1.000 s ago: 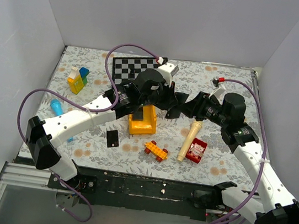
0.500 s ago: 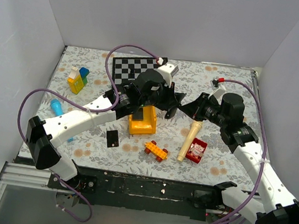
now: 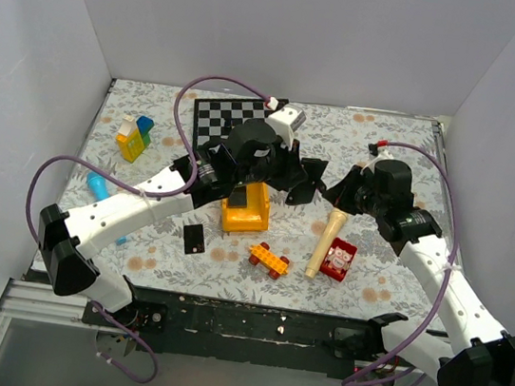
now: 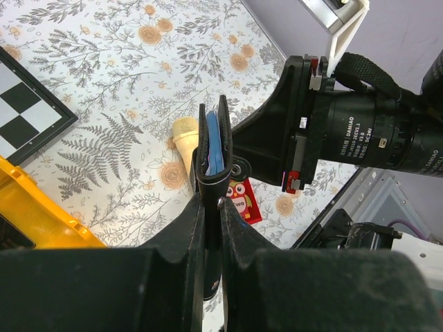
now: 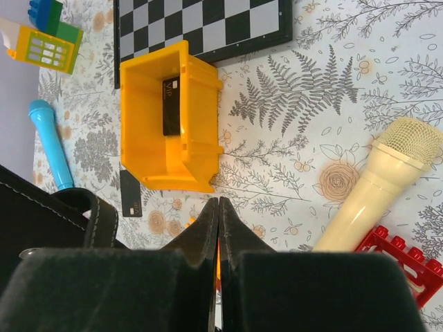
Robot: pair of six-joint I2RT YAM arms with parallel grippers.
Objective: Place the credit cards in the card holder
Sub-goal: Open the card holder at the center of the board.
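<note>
My left gripper (image 4: 213, 200) is shut on the card holder (image 4: 213, 149), a black wallet held edge-on above the table with its blue lining showing. In the top view the card holder (image 3: 304, 180) hangs between the two arms. My right gripper (image 5: 219, 202) is shut with nothing between its fingers, just right of the card holder (image 5: 55, 221). One black credit card (image 5: 173, 105) lies inside the yellow bin (image 5: 142, 131). Another credit card (image 5: 130, 203) lies flat on the cloth in front of the bin, also seen in the top view as the credit card (image 3: 194, 238).
A chessboard (image 3: 225, 116) lies at the back. A cream toy microphone (image 3: 329, 242), a red owl brick (image 3: 337, 259) and an orange brick (image 3: 268, 259) lie near the front. A blue microphone (image 3: 97, 187) and a block house (image 3: 134, 137) sit on the left.
My right gripper's jaws have closed from open, with nothing in them, and it has drawn back a little to the right. The left gripper keeps the card holder and has shifted slightly.
</note>
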